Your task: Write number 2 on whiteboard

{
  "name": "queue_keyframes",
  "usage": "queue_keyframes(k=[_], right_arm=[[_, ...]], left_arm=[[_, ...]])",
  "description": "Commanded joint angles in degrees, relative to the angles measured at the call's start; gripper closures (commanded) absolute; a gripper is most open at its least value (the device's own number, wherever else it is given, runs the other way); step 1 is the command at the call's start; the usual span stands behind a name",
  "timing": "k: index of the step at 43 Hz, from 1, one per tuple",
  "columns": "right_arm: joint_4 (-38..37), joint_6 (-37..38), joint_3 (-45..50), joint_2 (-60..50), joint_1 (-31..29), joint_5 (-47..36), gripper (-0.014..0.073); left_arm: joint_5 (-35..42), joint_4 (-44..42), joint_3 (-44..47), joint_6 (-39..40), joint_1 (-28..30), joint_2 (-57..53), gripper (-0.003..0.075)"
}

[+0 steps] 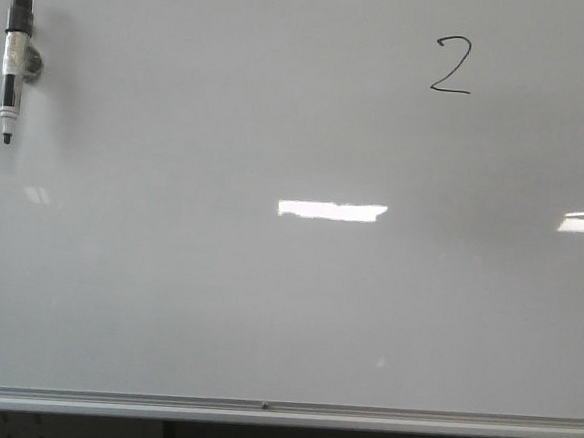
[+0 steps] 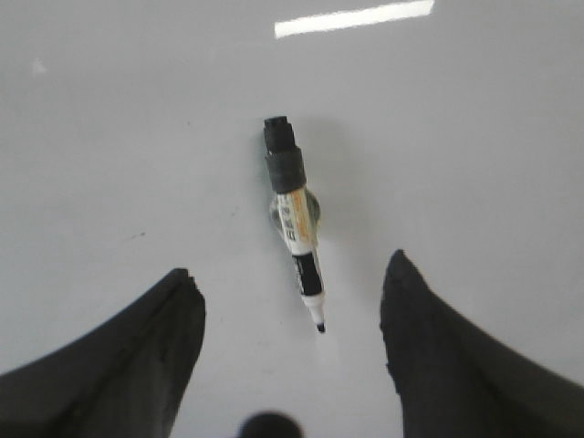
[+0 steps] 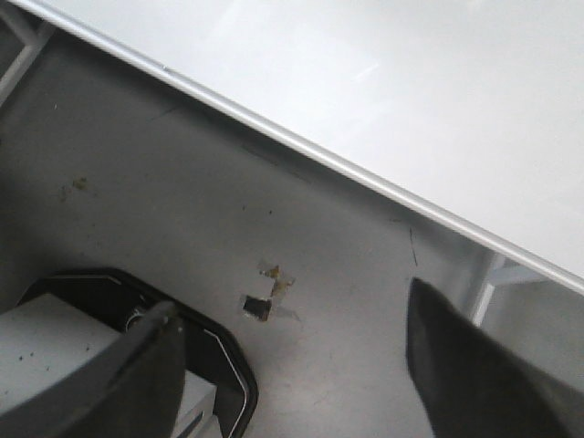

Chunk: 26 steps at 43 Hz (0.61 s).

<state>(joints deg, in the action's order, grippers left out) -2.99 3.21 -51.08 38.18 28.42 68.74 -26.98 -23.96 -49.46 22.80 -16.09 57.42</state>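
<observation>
The whiteboard (image 1: 288, 279) fills the front view, glossy with light reflections. A thin black handwritten number 2 (image 1: 452, 65) stands at its upper right. An uncapped marker pen (image 1: 14, 59) lies on the board at the far upper left, tip toward the near edge. The same marker (image 2: 295, 219) shows in the left wrist view, lying ahead of my left gripper (image 2: 292, 287), which is open and holds nothing. My right gripper (image 3: 292, 319) is open over the grey floor, off the board's framed edge (image 3: 301, 146). Neither gripper shows in the front view.
The silver frame edge (image 1: 278, 413) runs along the board's near side. Below the right gripper lie a black-rimmed robot base (image 3: 210, 365) and a small scrap of tape (image 3: 269, 292) on the floor.
</observation>
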Motion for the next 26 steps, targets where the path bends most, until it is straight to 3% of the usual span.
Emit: queue_keyframes(k=[1,8,15,26], right_arm=[[-1.95,1.57,-1.89,-3.52,-0.04,-2.19,0.0056],[-1.95,1.57,-1.84,-8.56,-0.04,-2.32,0.0056],[-1.95,1.57,-1.84,-12.64,-0.04,-3.21,0.0056],[-1.95,1.57,-1.84,-13.72,-0.04,-3.39,0.0056]], left_arm=[[-10.46,0.22,-4.7,-1.25,-4.35,-3.85,0.03],[-23.93,9.25,-7.59,-10.09,-11.41,-7.46,0.03],[-26.21,17.83,-7.59,-14.45,-17.01,-11.37,0.03],[-26.09,17.98,-7.59,-14.65,-20.44,-12.33,0.03]])
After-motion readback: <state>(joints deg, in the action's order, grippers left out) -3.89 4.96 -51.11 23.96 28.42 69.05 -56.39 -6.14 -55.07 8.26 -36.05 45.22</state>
